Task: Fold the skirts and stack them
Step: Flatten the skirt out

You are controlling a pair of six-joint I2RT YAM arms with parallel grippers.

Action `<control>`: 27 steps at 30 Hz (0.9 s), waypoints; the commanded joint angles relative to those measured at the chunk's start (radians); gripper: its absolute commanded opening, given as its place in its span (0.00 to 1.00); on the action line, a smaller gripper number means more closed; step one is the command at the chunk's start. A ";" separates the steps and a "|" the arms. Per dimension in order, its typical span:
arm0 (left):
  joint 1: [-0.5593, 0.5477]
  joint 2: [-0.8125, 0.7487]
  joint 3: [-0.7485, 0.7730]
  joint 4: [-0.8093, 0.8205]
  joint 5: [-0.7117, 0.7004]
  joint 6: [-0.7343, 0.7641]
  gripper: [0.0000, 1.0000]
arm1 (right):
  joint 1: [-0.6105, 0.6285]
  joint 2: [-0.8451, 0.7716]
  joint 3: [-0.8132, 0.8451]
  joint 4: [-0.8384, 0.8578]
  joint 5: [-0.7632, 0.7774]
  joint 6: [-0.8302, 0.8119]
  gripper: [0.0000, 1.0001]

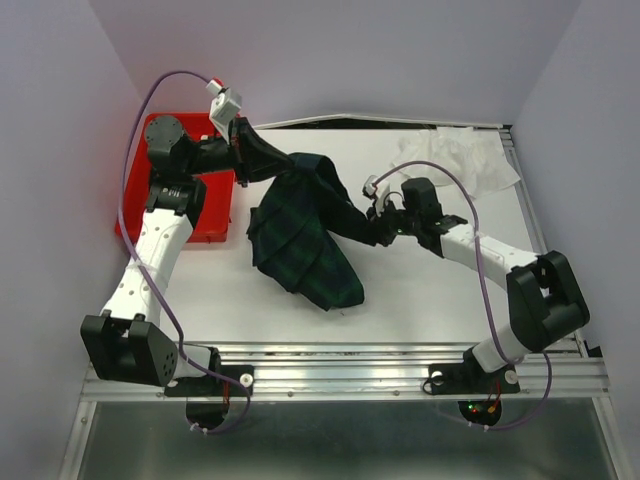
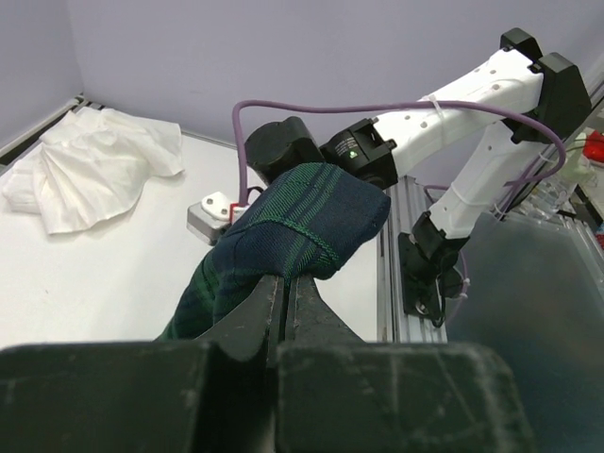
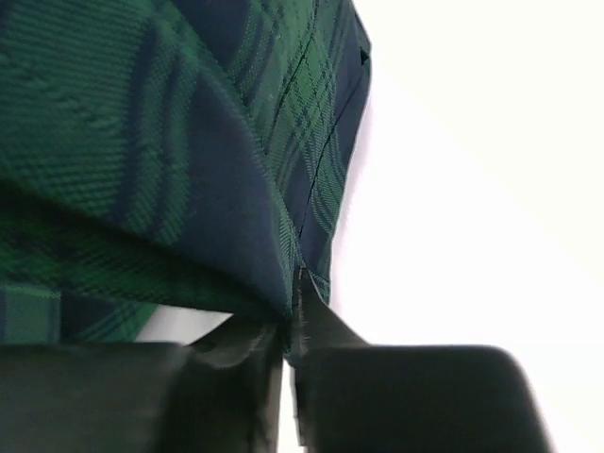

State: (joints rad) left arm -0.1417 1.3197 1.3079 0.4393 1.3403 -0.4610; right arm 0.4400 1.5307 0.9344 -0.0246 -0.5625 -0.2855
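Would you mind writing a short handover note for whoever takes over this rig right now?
The left claw is shut on one edge of the tartan skirt; the right claw is shut on another edge.
The skirt's lower part rests on the table.
The white garment lies crumpled at the far right corner, apart from both claws.
Nothing is folded or stacked yet; both pieces remain to fold and stack.

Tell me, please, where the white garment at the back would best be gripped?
Probably its loose near edge, from above on the open table side: the white garment lies crumpled in the far right corner, with rails behind and beside it. The right gripper is nearest, but both it and the left gripper are shut on the tartan skirt.
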 commanded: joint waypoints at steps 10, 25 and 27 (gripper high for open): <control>0.168 -0.036 0.004 0.104 -0.039 0.001 0.00 | -0.187 -0.221 0.202 -0.283 0.121 -0.167 0.01; 0.162 -0.391 -0.163 -0.487 -0.242 0.625 0.00 | -0.241 -0.394 0.622 -0.892 0.308 -0.357 0.01; 0.160 -0.490 -0.249 -0.491 -0.230 0.618 0.00 | -0.241 -0.418 0.667 -0.992 0.312 -0.388 0.01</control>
State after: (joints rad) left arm 0.0036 0.9771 1.1320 -0.0345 1.1553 0.0532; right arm 0.2176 1.1873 1.4975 -0.7902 -0.3553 -0.5945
